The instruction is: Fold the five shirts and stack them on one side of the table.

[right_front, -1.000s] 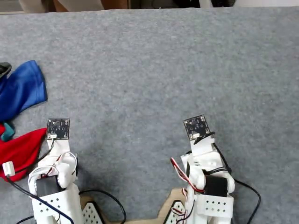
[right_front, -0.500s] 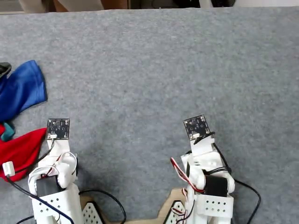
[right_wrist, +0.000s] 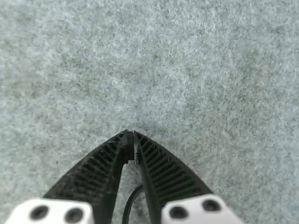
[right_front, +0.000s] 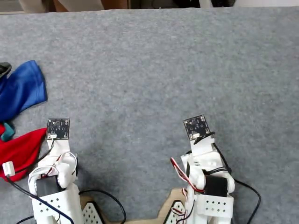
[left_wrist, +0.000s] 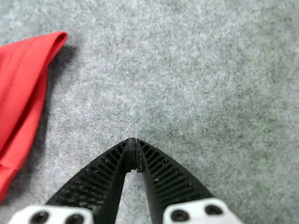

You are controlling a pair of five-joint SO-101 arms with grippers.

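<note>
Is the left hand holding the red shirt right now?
No, the left hand is shut on nothing over the grey table, with the red shirt lying apart beside it.

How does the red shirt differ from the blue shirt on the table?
The red shirt lies beside the left arm's base; the blue shirt lies farther up the table. The red shirt tapers to a flat point; the blue shirt ends in a broad, fairly straight edge. Both lie at the table's left edge, partly cut off in the high view.
</note>
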